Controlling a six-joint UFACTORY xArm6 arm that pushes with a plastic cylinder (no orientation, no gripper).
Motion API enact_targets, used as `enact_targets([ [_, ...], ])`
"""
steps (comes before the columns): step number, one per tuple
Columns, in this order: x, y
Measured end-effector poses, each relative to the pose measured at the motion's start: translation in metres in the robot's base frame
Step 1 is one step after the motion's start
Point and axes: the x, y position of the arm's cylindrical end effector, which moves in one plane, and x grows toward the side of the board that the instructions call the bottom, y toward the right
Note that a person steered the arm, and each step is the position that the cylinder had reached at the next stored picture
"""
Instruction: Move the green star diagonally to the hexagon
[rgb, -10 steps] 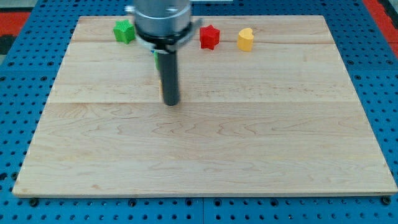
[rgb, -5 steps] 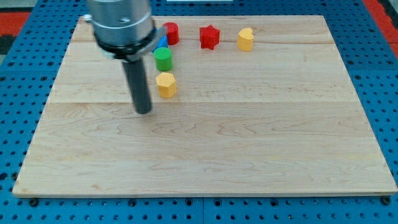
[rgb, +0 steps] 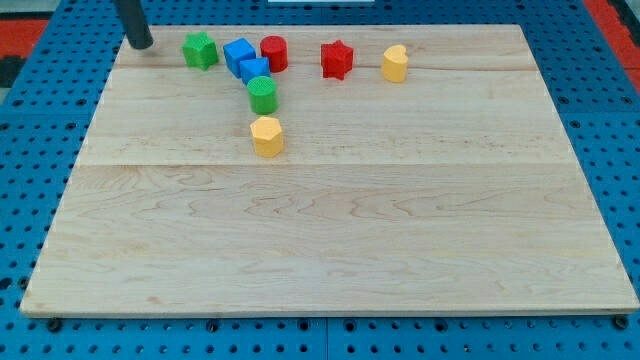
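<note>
The green star (rgb: 200, 49) sits near the board's top left. My tip (rgb: 141, 44) rests on the board to the star's left, a short gap away from it. The yellow hexagon (rgb: 266, 136) lies lower and to the right of the star. Between them, on the diagonal, stand a blue block (rgb: 238, 53), a smaller blue block (rgb: 255, 70) and a green cylinder (rgb: 262, 94).
A red cylinder (rgb: 274, 52), a red star (rgb: 337, 59) and a yellow block (rgb: 395, 62) stand in a row along the top of the wooden board (rgb: 330, 230). A blue pegboard surrounds the board.
My tip has moved from near the hexagon up and to the left, ending at the board's top left corner beside the green star. No block has moved.
</note>
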Motion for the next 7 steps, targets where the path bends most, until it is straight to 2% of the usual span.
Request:
enact_targets([
  [1,-0.0122,0.0264],
  [7,-0.0193,0.0342],
])
